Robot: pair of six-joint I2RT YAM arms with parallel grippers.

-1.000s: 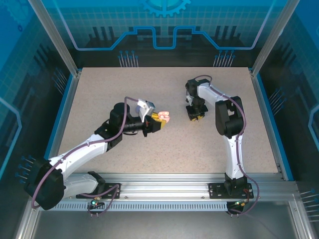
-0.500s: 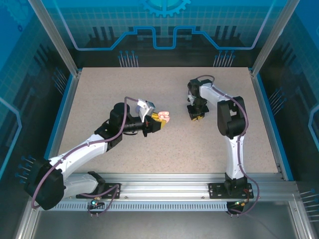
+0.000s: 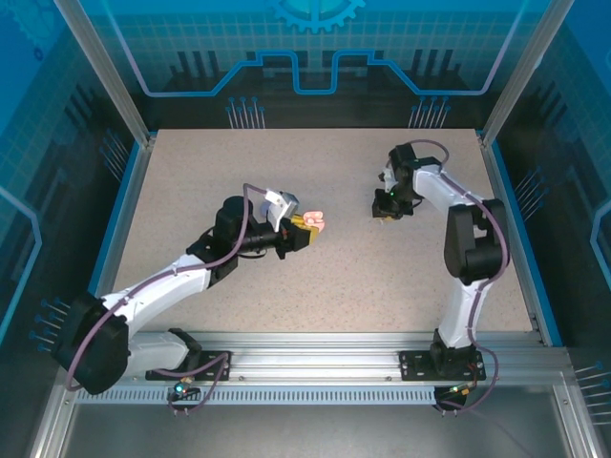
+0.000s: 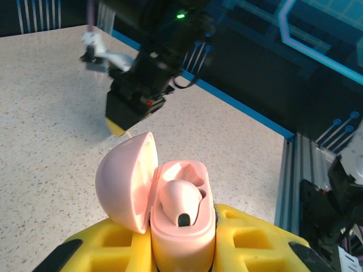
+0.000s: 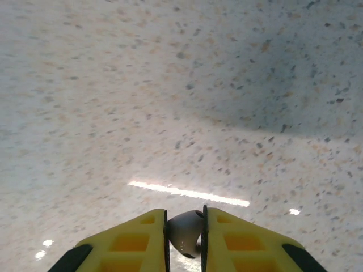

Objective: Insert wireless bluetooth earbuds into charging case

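We are seeing the right gripper (image 3: 387, 204) swung right and back since 1 second ago, now pinching 1 pale, glossy earbud (image 5: 184, 229) above the table. The left gripper (image 3: 300, 235) is clamping the open pink case (image 4: 180, 226), with 1 seated bud (image 4: 180, 198). We are advising a slow, stem-down approach to the empty socket (image 4: 190, 170).

No legible text, labels, brands or numbers. A gear emblem (image 3: 315, 11) marks the back panel (image 3: 401, 48) at 12 o'clock.
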